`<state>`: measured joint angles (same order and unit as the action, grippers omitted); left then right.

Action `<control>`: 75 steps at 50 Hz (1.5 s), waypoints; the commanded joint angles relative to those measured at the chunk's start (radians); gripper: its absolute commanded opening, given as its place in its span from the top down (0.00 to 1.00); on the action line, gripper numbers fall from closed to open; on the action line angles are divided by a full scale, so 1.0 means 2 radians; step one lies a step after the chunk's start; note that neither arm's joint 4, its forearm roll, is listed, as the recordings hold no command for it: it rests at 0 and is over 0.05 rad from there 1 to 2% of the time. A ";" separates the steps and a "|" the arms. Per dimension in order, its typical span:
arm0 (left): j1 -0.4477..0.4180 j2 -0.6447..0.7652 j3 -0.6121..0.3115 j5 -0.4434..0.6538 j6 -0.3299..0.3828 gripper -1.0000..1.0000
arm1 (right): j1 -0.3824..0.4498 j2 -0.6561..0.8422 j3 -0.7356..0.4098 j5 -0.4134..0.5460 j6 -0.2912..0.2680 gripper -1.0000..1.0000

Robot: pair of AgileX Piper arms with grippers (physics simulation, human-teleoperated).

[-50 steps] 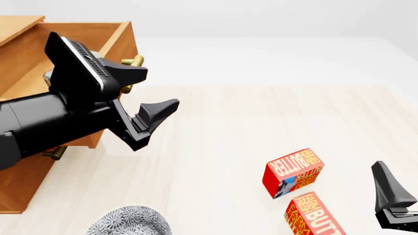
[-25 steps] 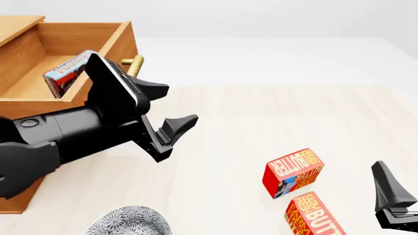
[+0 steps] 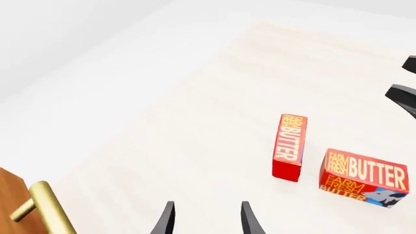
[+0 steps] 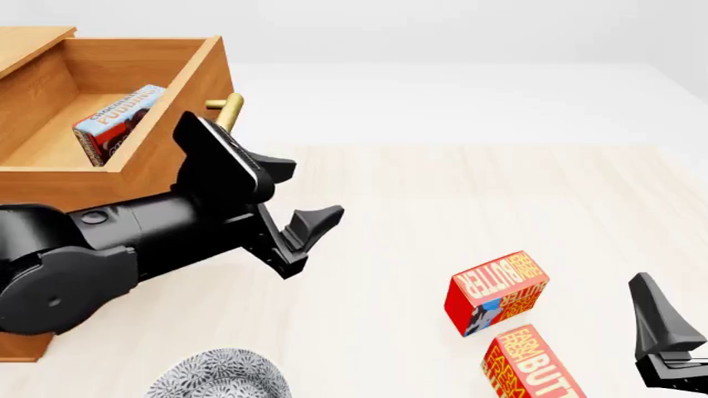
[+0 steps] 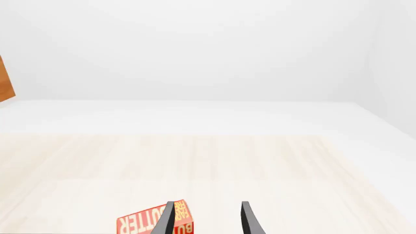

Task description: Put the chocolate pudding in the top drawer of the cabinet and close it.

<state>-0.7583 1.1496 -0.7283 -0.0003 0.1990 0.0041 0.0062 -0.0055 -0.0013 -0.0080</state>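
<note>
- The chocolate pudding point(image 4: 116, 124), a small box with a light-blue band over dark brown, lies inside the top drawer point(image 4: 177, 162), the deep orange-brown wooden one, which stands pulled out of the cabinet point(image 4: 28, 50).
- Nearest the camera, the right gripper point(image 4: 664, 344) hangs at the table's near edge, fingers parted on nothing, just beside two red butter boxes point(image 4: 498, 292).
- A grey patterned plate point(image 4: 215, 377) sits at the near edge too.
- The left gripper point(image 4: 290, 207), black, has drawn back and down from over the drawer within the last second; its fingers are spread wide and empty.
- Farther off, the brass bar handle point(image 4: 227, 112) is now uncovered, so the placing looks done and only the closing push remains.
</note>
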 commanded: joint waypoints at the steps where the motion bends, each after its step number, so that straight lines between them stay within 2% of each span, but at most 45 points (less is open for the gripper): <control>1: 0.008 0.007 0.002 -0.004 -0.019 0.00 | 0.000 0.000 0.000 0.000 0.000 0.00; 21: 0.033 0.033 0.027 -0.037 -0.058 0.00 | 0.000 0.000 0.000 0.000 0.000 0.00; 48: 0.092 0.051 0.068 -0.085 -0.053 0.00 | 0.000 0.000 0.000 0.000 0.000 0.00; 58: 0.108 0.052 0.074 -0.090 -0.055 0.00 | 0.000 0.000 0.000 0.000 0.000 0.00; 60: 0.108 0.055 0.072 -0.088 -0.069 0.00 | 0.000 0.000 0.000 0.000 0.000 0.00; 66: 0.120 0.055 0.082 -0.096 -0.056 0.00 | 0.000 0.000 0.000 0.000 0.000 0.00; 75: 0.134 0.056 0.089 -0.102 -0.060 0.00 | 0.000 0.000 0.000 0.000 0.000 0.00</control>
<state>-0.5234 1.2559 -0.5713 -0.1885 0.0808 0.0050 0.0069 -0.0059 -0.0013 -0.0074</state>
